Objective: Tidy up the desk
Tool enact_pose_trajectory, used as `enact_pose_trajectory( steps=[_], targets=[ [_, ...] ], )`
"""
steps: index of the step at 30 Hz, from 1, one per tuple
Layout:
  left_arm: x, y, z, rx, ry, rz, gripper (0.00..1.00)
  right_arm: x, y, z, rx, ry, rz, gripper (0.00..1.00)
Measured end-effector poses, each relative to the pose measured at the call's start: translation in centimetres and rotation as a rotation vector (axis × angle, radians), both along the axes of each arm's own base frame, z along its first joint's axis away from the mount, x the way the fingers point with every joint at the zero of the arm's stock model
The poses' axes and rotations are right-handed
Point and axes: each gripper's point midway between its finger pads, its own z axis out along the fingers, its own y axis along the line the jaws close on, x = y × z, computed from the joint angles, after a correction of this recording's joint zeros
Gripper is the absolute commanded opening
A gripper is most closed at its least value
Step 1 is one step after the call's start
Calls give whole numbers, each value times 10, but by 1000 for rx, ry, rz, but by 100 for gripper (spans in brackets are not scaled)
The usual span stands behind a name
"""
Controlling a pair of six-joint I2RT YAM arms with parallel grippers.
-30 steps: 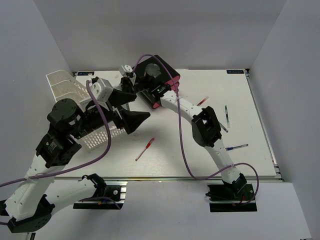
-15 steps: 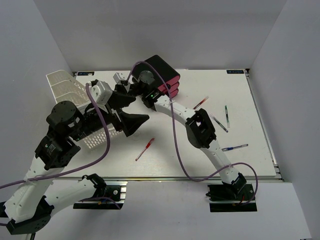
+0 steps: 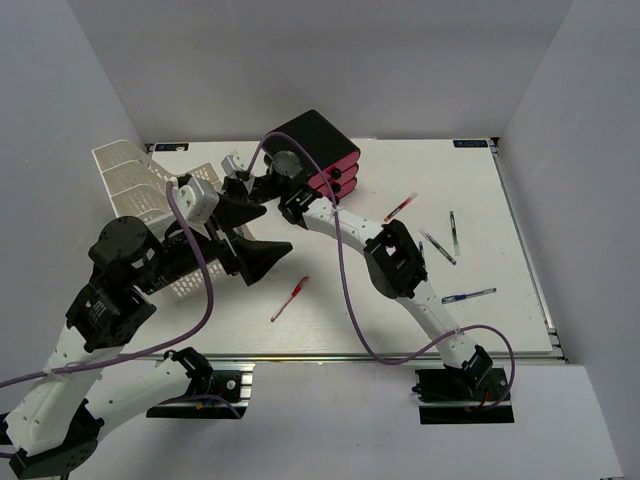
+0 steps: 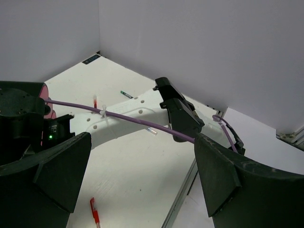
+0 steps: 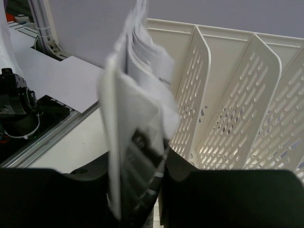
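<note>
papers (image 5: 135,109) clasped between right fingers (image 5: 213,199) beside tray (image 5: 228,104) rim; left fingers (image 4: 57,175) wide apart, empty, above desk (image 4: 135,166)

Tray (image 3: 125,175) left on desk (image 3: 500,300), pens (image 3: 453,232) right

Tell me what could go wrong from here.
1. The papers in the right gripper look blurred and bent; they may slip out short of the tray slots.
2. The open left gripper sits close to the right arm and its purple cable; a move could snag it.
</note>
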Motion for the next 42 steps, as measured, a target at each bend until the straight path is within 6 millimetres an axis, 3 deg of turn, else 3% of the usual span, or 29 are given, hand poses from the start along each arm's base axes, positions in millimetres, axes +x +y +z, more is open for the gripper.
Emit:
enact_pose_trajectory(
  steps=[2,3,6,8,12,15,19,22,24,27,30,31,33,34,37,38,39,41,42],
  targets=[
    [1,-1,-6,8,14,0,98,1,0,-3,-3,-2,-4,45],
    [2,-2,-8,11,19,0,98,1,1,-5,-4,-6,-6,58],
    [3,-3,-13,14,34,1,98,4,1,-14,-22,-8,-15,82],
    [2,-3,-13,10,39,1,98,8,1,-20,-37,-6,-26,89],
    [0,-1,-11,0,39,1,98,11,-3,-27,-81,18,-45,89],
    [-3,1,-8,-13,39,1,98,13,-9,-19,-95,27,-66,89],
    [-6,4,-6,-26,41,1,98,19,-20,15,-94,32,-129,89],
    [-4,5,-8,-49,58,19,98,31,-35,57,-91,23,-252,89],
    [-1,6,-11,-77,84,41,98,39,-55,87,-96,12,-361,89],
    [0,7,-22,-103,116,52,98,49,-102,119,-117,-2,-519,89],
    [4,2,-30,-110,145,52,94,66,-166,131,-166,11,-705,89],
    [7,-1,-33,-107,158,50,91,69,-185,130,-188,22,-758,84],
    [15,-12,-42,-83,187,42,81,80,-226,120,-237,60,-870,71],
    [21,-20,-50,-61,208,36,59,84,-245,112,-265,87,-919,46],
    [43,-46,-87,35,298,23,15,85,-289,77,-361,193,-1014,11],
    [51,-55,-103,78,327,18,2,84,-298,63,-394,235,-1030,8],
    [60,-64,-122,126,358,16,0,82,-307,49,-431,282,-1042,8],
    [72,-76,-162,214,416,11,0,83,-321,27,-488,381,-1059,26],
    [75,-79,-179,250,436,10,0,84,-327,19,-508,428,-1057,41]
  ],
)
